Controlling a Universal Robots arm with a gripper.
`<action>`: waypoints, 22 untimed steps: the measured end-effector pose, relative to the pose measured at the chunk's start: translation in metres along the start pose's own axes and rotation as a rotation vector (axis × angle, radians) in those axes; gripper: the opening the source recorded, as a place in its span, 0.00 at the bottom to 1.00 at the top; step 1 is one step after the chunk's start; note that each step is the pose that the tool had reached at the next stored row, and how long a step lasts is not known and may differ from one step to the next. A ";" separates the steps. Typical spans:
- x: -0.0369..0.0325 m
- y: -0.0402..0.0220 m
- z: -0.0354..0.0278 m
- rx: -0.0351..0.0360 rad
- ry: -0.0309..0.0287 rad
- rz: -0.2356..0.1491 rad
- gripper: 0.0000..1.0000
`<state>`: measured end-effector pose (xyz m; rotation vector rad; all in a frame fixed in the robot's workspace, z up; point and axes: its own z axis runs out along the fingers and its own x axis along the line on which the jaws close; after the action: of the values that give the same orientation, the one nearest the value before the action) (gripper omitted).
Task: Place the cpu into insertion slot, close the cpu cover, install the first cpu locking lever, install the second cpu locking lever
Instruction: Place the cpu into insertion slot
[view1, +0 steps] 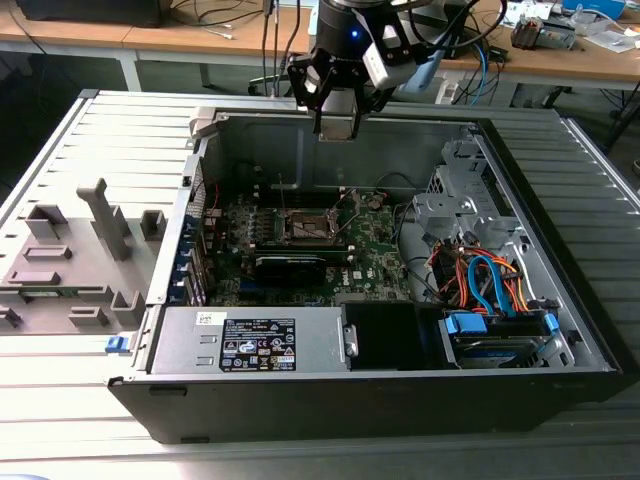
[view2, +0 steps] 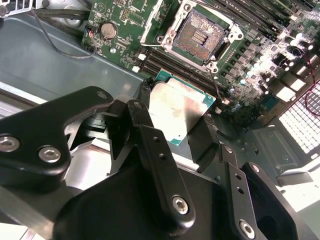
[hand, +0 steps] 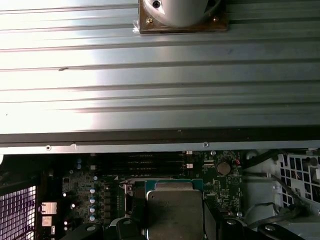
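Observation:
My gripper (view2: 176, 116) is shut on the cpu (view2: 181, 106), a flat square chip with a silver top and a green edge; the black fingers (view2: 142, 122) press on two opposite sides. In the exterior view the gripper (view1: 338, 122) hangs above the computer case's far wall. The insertion slot (view2: 201, 34) lies uncovered on the green board, its brownish-gold pin field bare, some way below and beyond the chip. A silver frame at the slot's edge (view2: 159, 22) may be the cpu cover swung open. Two thin wire levers (view1: 281, 196) stand raised by the slot (view1: 310, 226). The cpu (hand: 175, 210) also shows in the first wrist view.
The open case (view1: 190, 240) lies on a ribbed grey table. Inside are a power supply (view1: 250, 342), a drive bay with orange and blue cables (view1: 485, 285), and long black card slots (view1: 290, 265). Grey fixtures (view1: 70, 255) stand at the exterior view's left.

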<state>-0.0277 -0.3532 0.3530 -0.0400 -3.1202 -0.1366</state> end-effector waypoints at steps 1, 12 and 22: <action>0.0000 -0.0001 0.0003 0.0002 0.0000 0.000 0.55; 0.0006 -0.0020 0.0017 0.0004 0.0000 0.000 0.55; 0.0007 -0.0027 0.0033 0.0006 0.0000 0.000 0.55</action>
<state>-0.0285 -0.3556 0.3495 -0.0401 -3.1202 -0.1358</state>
